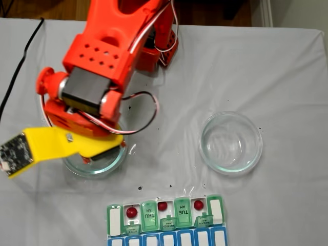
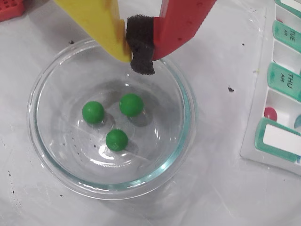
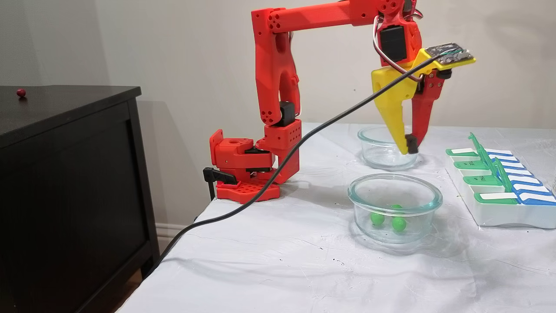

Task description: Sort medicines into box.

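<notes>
Three green medicines lie in a clear glass dish, seen from the side as green balls in the near dish. My gripper hangs above that dish's far rim, its yellow and red fingers shut on each other at a black foam pad, with nothing held. From the side the gripper is well above the dish. The box lies at the table's front edge, with dark red medicines in three open compartments.
A second glass dish stands to the right in a fixed view, with nothing in it. The arm's base sits at the table's far edge, its black cable trailing off. A black cabinet holds a lone red ball.
</notes>
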You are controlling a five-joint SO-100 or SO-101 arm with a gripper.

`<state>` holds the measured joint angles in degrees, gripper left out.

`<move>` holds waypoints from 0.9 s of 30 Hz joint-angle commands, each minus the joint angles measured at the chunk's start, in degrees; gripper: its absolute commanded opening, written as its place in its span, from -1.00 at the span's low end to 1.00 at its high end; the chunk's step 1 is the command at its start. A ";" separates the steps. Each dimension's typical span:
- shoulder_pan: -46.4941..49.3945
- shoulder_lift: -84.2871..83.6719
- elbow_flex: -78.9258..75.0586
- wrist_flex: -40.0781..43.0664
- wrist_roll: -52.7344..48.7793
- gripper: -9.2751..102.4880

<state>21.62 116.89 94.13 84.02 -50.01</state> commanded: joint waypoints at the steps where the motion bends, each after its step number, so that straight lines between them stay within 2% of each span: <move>1: 0.18 2.64 -0.26 -0.26 0.09 -0.84; 5: 0.09 3.16 2.46 -2.37 0.26 -0.82; 8: -0.35 8.44 8.09 -4.75 -2.20 -0.68; 13: 1.41 8.53 9.76 -3.34 -4.22 -0.59; 16: 3.16 11.07 16.26 -8.35 -5.01 -0.48; 18: 3.52 12.57 19.78 -11.69 -4.75 -0.50; 23: 3.52 5.98 12.92 -11.78 -1.49 -0.47; 27: 3.60 10.55 19.16 -16.52 -2.29 -0.44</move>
<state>24.96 122.08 112.85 70.31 -52.29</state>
